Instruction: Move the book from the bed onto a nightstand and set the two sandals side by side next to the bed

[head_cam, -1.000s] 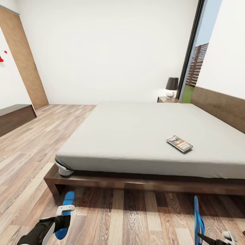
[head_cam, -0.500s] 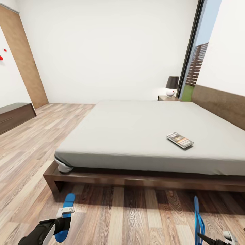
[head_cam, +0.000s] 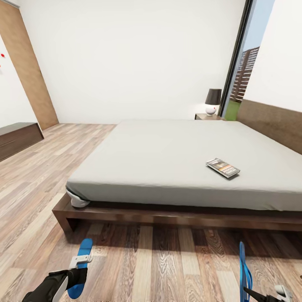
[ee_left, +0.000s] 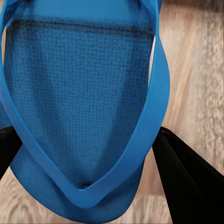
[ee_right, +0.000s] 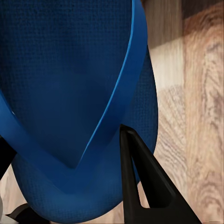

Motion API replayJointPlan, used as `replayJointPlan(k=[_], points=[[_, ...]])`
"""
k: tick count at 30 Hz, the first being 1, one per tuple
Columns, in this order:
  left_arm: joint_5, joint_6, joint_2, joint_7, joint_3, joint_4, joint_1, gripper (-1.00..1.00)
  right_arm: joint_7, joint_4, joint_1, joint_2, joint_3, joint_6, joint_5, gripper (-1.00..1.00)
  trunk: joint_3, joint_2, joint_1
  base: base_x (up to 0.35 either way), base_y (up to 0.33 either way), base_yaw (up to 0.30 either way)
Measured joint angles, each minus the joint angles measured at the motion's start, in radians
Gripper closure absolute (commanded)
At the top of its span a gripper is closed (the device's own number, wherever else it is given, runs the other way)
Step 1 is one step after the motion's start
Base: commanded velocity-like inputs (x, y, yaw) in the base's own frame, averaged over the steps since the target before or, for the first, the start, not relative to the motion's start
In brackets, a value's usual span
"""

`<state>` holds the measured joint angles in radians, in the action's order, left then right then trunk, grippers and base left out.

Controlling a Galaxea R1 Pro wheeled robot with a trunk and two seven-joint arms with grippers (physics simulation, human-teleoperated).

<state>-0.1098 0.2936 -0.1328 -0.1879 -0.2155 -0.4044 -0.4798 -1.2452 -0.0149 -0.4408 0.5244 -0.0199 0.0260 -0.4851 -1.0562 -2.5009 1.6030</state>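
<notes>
Robot at the foot of the bed, a sandal in each set of jaws.

The left gripper (head_cam: 80, 261) was clamped on the left sandal (head_cam: 81, 267), the right gripper (head_cam: 262, 295) on the right sandal (head_cam: 243, 270), which hung edge-on; both were held low over the floor (head_cam: 167, 264), well apart. In the left wrist view the dark fingers (ee_left: 186, 182) flanked the sole and strap, in the right wrist view likewise (ee_right: 140, 182). These looked light, thin and bendy, so a pinch on the sole edge near the strap seemed best. The book (head_cam: 222, 167) lay flat on the bed (head_cam: 167, 151) toward its right side; thin and light, likely best taken by an edge. A nightstand (head_cam: 208, 117) with a lamp (head_cam: 212, 101) stood at the far corner. Since a second ago the whole view had shifted slightly, a camera move; book and sandals kept their places.
</notes>
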Motion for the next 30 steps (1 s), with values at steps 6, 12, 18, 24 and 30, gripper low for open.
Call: replayJointPlan(k=[6, 12, 18, 24, 30], points=[[0.000, 0.000, 0.000, 0.000, 0.000, 0.000, 0.000, 1.00, 0.000, 0.000, 0.000, 0.000, 0.000, 0.000, 0.000, 1.00, -0.023, -0.001, 0.003, 0.000, 0.000, 0.000], [0.000, 0.000, 0.000, 0.000, 0.000, 0.000, 0.000, 1.00, -0.001, 0.000, 0.000, 0.000, 0.000, 0.000, 0.000, 1.00, -0.046, -0.003, 0.005, 0.000, 0.000, 0.000], [0.000, 0.000, 0.000, 0.000, 0.000, 0.000, 0.000, 1.00, -0.001, 0.000, 0.000, 0.000, 0.000, 0.000, 0.000, 1.00, -0.070, -0.004, 0.008, 0.000, 0.000, 0.000], [0.000, 0.000, 0.000, 0.000, 0.000, 0.000, 0.000, 1.00, -0.001, 0.000, 0.000, 0.000, 0.000, 0.000, 0.000, 1.00, -0.093, -0.006, 0.011, 0.000, 0.000, 0.000], [0.000, 0.000, 0.000, 0.000, 0.000, 0.000, 0.000, 1.00, 0.000, 0.000, 0.000, 0.000, 0.000, 0.000, -0.001, 1.00, -0.116, -0.007, 0.013, 0.000, 0.000, 0.000]])
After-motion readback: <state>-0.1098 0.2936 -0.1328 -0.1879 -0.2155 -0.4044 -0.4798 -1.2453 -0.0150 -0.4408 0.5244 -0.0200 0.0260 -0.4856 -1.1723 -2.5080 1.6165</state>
